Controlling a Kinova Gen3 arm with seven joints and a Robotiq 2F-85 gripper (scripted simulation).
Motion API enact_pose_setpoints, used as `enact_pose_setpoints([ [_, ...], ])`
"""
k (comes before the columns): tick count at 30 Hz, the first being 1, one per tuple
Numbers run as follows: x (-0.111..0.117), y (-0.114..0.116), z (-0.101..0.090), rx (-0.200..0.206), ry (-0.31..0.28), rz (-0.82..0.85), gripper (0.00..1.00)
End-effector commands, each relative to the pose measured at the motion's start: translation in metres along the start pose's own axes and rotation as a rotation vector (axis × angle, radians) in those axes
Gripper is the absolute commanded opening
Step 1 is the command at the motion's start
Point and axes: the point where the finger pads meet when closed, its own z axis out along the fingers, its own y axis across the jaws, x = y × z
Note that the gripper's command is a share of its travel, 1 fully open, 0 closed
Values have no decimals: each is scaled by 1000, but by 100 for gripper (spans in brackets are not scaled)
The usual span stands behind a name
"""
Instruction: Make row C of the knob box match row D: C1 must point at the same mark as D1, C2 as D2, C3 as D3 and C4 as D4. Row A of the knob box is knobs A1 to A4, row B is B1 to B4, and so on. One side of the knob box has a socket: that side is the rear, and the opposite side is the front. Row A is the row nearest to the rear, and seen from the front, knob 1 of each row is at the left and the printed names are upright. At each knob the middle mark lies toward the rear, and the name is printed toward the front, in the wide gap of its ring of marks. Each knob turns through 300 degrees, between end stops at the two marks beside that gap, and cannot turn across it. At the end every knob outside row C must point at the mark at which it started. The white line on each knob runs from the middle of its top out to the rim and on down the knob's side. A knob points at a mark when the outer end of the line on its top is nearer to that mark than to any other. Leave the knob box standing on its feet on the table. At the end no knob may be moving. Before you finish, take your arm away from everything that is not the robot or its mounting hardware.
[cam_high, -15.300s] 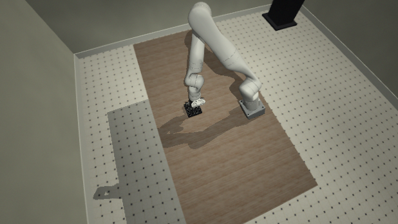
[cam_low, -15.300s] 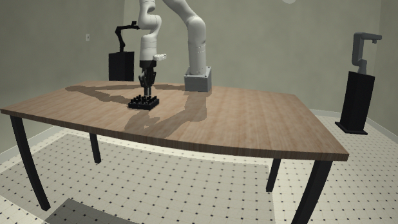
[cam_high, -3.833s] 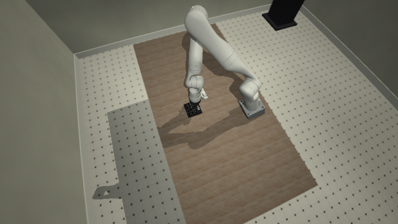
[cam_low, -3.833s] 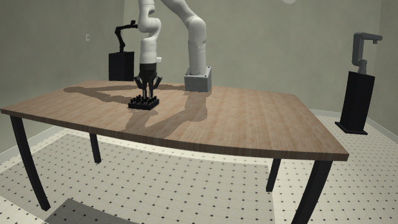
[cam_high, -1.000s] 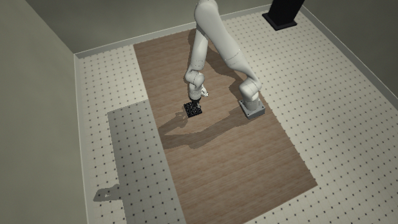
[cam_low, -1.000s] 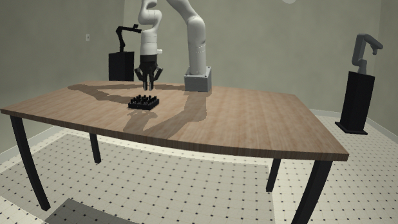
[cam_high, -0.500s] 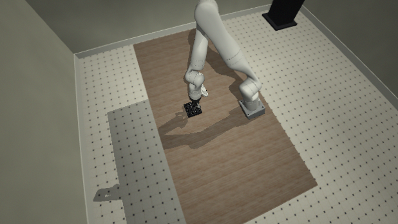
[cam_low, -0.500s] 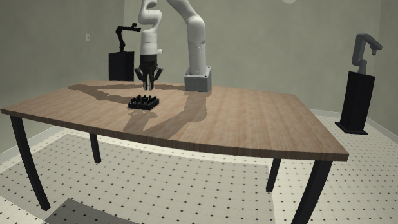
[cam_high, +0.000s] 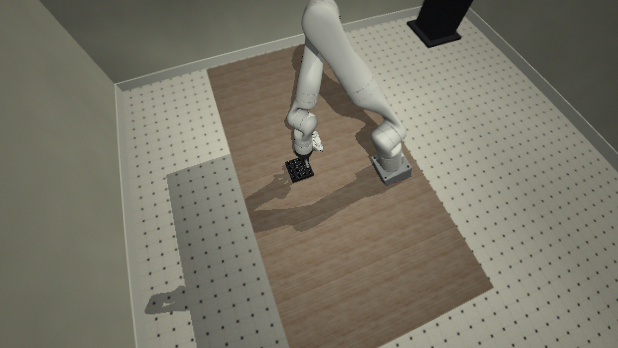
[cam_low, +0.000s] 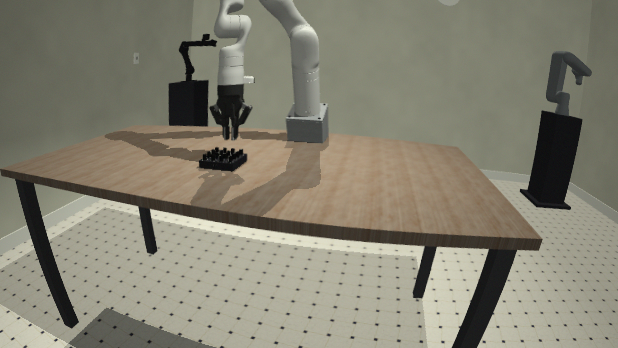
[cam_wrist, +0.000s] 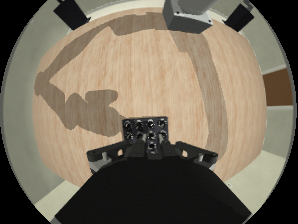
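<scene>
The black knob box (cam_high: 303, 177) (cam_low: 216, 165) (cam_wrist: 145, 120) stands on the table, with rows of small black knobs on top. The wrist view shows several knobs with small white lines, too small to read which mark each points at. The printed names and the socket cannot be made out. My gripper (cam_low: 230, 138) (cam_wrist: 152, 139) points down above the box, its fingertips clear of the knob tops in the exterior view. The fingers stand a narrow gap apart with nothing between them. In the wrist view the fingers and gripper body hide the near part of the box.
The wooden table (cam_high: 380, 250) (cam_low: 375, 175) (cam_wrist: 145, 65) carries the arm's grey base (cam_high: 395, 172) (cam_low: 307, 129) (cam_wrist: 187, 22), away from the box. Arm shadows fall across the table. Black pedestals (cam_low: 188, 103) (cam_low: 555, 160) stand beyond the table.
</scene>
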Motion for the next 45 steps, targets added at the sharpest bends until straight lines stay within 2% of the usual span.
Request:
enact_pose_setpoints([
  [1,-2,-1,-1,5,-3,55,19],
  [5,-1,-1,-1,5,-2,90,19],
  [18,0,-1,-2,6,1,398,19],
  [20,0,-1,-2,6,1,398,19],
  [35,1,-1,-5,8,3,894,19],
  [37,1,-1,-5,8,3,894,19],
  [45,1,-1,-7,9,3,1195,19],
])
